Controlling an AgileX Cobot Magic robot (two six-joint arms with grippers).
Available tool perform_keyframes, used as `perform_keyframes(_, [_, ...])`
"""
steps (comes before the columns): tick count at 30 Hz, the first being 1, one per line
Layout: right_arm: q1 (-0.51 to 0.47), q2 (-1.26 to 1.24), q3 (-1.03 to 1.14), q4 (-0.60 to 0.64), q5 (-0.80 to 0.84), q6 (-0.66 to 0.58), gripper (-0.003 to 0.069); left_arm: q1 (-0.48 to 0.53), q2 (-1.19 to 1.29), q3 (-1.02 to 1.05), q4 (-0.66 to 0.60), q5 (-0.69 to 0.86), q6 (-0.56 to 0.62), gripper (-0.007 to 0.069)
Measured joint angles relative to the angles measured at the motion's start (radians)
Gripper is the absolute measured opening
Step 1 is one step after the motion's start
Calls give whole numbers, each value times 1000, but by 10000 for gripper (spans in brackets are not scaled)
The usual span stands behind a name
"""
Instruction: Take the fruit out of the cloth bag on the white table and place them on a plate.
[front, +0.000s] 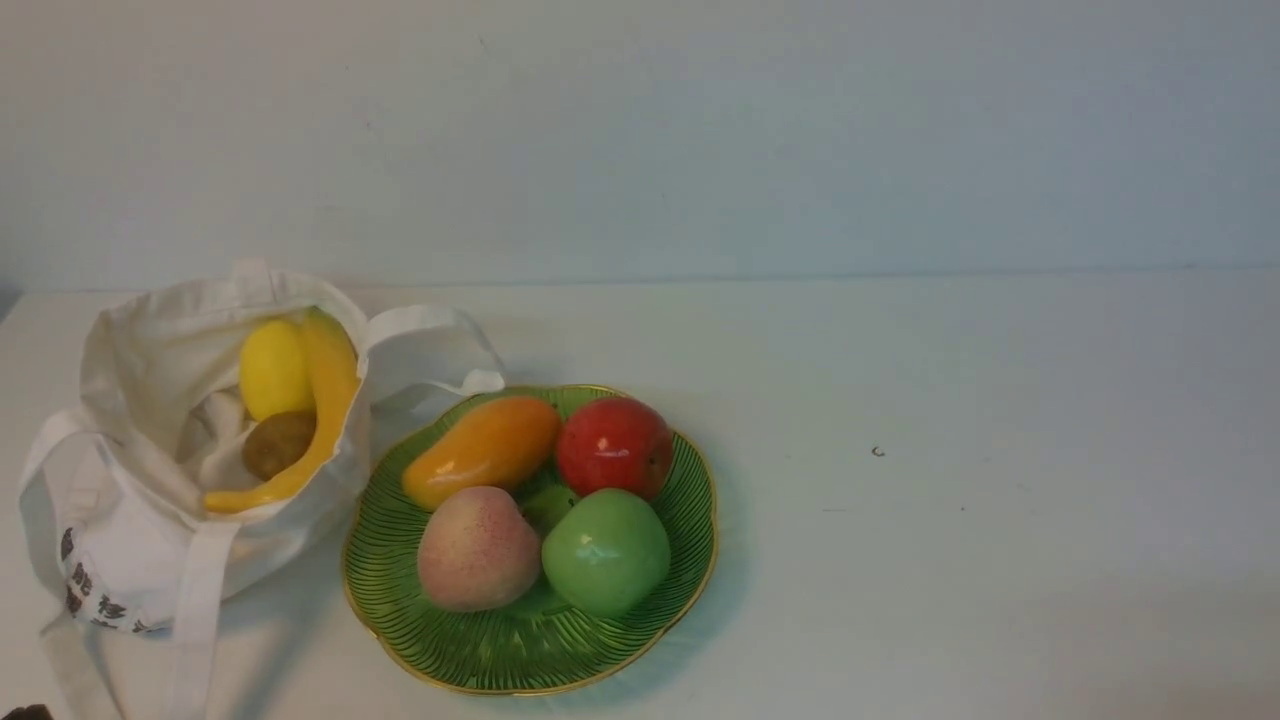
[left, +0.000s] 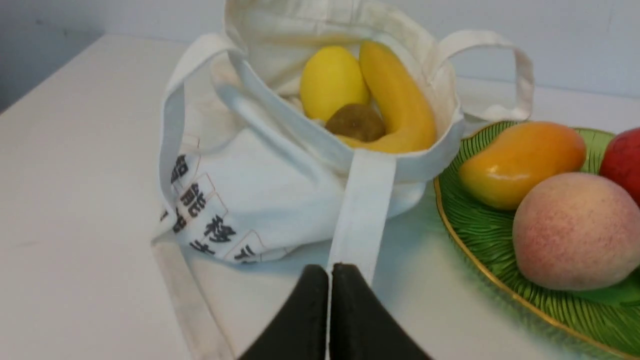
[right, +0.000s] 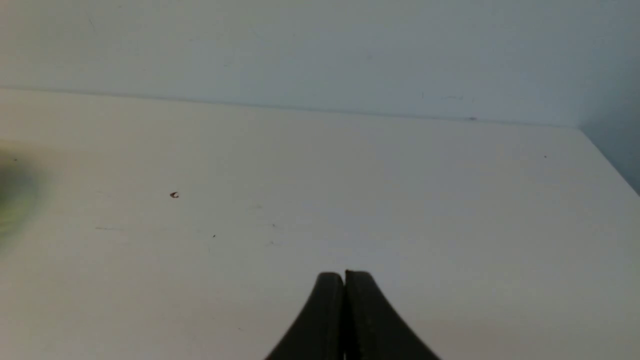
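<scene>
Closed fingers (left: 328, 272) of the left arm are nearest in the left wrist view, pressed together with nothing in them. Now go from left to right. The soft white cloth bag (front: 290, 560) leans on the white table (front: 900, 600), with its mouth wide open. Dark writing is low on its side, and its straps hang loose. Inside the bag, the yellow lemon (front: 275, 370) sits just behind the small brown kiwi (front: 280, 446). The long yellow banana (front: 335, 400) curves beside them, along the side nearest the plate (front: 520, 655). That plate is green, with a thin gold edge, and sits just right of the bag. On its left side are an orange mango (front: 485, 450) at the back and a pink peach (front: 478, 550) in front. On its right side are a shiny red apple (front: 614, 447) at the back and a green apple (front: 606, 553) in front. The right arm's fingers (right: 345, 280) are shut too, and hold nothing.
</scene>
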Motion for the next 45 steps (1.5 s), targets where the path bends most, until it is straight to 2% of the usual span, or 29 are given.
perform_keyframes(12, [0,0,0,0,1,0,-15,-82,0,2,-1,18,44,-8])
perform_keyframes(45, [0,0,0,0,1,0,-15,-85,0,2,-2,23,50,-8])
